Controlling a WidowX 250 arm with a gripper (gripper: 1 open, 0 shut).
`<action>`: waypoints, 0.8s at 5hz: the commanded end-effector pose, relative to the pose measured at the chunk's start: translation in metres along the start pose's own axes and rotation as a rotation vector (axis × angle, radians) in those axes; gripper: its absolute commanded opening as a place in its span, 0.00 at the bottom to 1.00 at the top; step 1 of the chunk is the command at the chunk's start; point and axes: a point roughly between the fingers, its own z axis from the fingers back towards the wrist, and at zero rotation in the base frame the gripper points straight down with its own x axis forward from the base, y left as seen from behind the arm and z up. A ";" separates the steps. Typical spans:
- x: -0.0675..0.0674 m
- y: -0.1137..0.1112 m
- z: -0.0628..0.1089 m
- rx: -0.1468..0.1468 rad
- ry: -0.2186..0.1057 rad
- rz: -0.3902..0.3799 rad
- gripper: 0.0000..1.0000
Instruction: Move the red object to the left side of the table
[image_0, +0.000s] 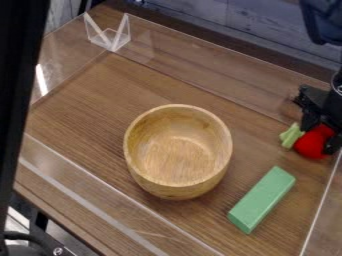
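Soft even light, dim overall. Pale glare on acrylic wall (60, 60) left of wooden bowl (178, 150). Faint shadow under bowl. Frame low-resolution, blurry throughout.

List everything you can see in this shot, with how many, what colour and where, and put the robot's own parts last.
table: one, dark brown wood grain, fills the view, low clear walls around it
wooden bowl: one, light tan, centre, upright and empty
green block: one, long and green, lying flat right of the bowl, near the front
red object: one, bright red with a light-green leaf piece, far right edge
clear folded piece: one, transparent, far left corner
gripper: one, black, right edge, down over the red object
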 end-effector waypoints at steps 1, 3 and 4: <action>0.006 0.009 0.041 0.007 -0.095 0.002 0.00; 0.002 0.040 0.098 0.048 -0.201 0.040 0.00; 0.001 0.052 0.083 0.056 -0.175 0.067 0.00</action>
